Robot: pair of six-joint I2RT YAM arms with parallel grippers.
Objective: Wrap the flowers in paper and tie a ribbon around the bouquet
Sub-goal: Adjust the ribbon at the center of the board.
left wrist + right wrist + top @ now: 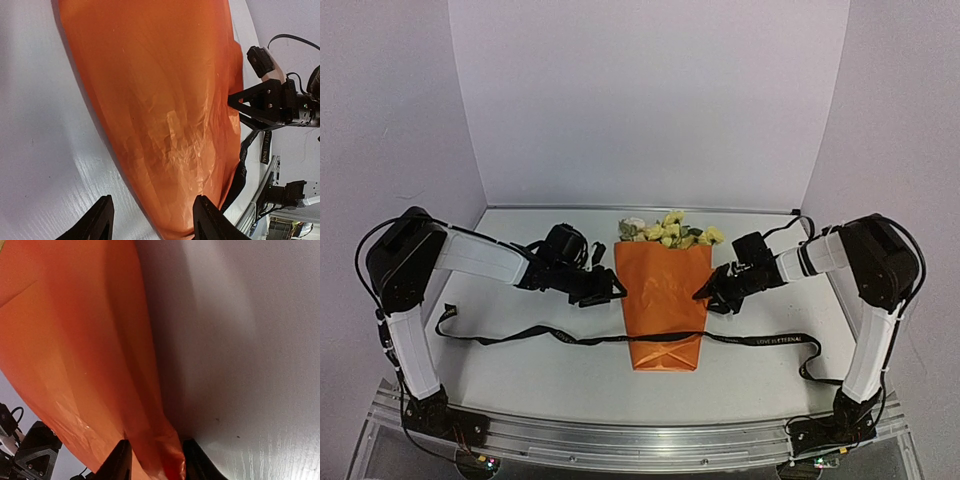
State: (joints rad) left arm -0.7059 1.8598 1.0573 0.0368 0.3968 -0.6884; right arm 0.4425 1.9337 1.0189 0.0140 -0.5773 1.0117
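On the table (520, 372), bouquet (663, 300), left fingers (101, 223) spread round one edge, right fingers (119, 463) pinching the other

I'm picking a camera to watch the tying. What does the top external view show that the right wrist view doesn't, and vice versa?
Only the top view: the flowers poking out of the wrap, the ribbon stretched across the table, and both arms whole. Only the right wrist view: a close look at the edge of the paper sitting between the fingers of the right gripper. Both: the orange paper and the white table.
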